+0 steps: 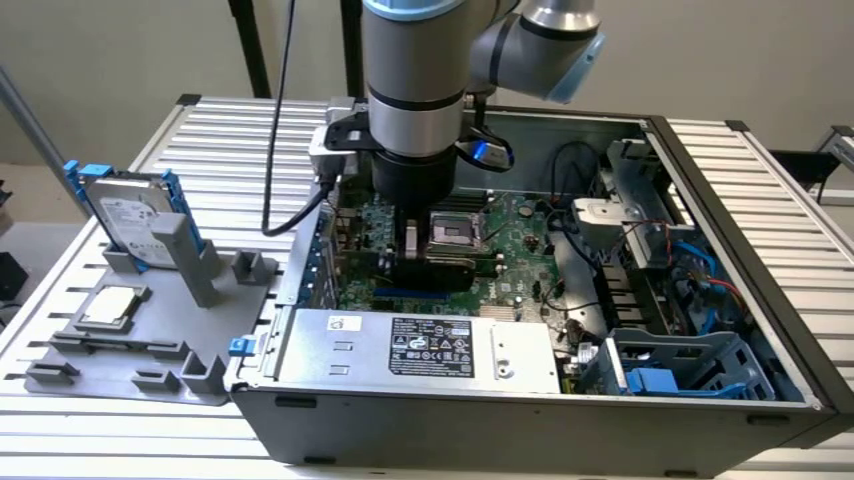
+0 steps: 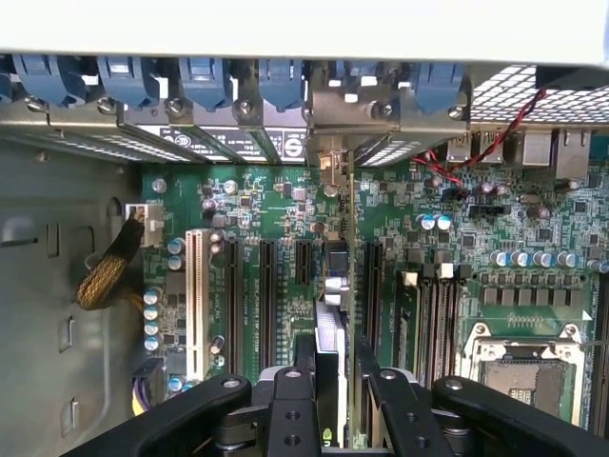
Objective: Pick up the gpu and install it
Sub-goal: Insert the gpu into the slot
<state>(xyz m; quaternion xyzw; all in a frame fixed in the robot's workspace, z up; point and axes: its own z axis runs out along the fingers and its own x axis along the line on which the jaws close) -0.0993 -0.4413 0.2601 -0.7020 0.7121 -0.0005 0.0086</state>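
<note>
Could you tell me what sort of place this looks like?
Probably a robotics lab bench for PC assembly: an open computer case on a slatted table, and a grey fixture holding a hard drive.

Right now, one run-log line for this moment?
gripper: shut on gpu | gpu: edge-on above motherboard slots | place: inside open PC case

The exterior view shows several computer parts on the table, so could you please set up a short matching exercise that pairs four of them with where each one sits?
Things:
1. gpu
2. hard drive
3. processor chip
4. power supply

Places:
A. lying flat on the grey holder tray
B. held edge-on in the tool over the motherboard slots
C. standing upright in the grey holder tray
D. along the near wall inside the open case

Pairs: 1-B, 2-C, 3-A, 4-D
</note>
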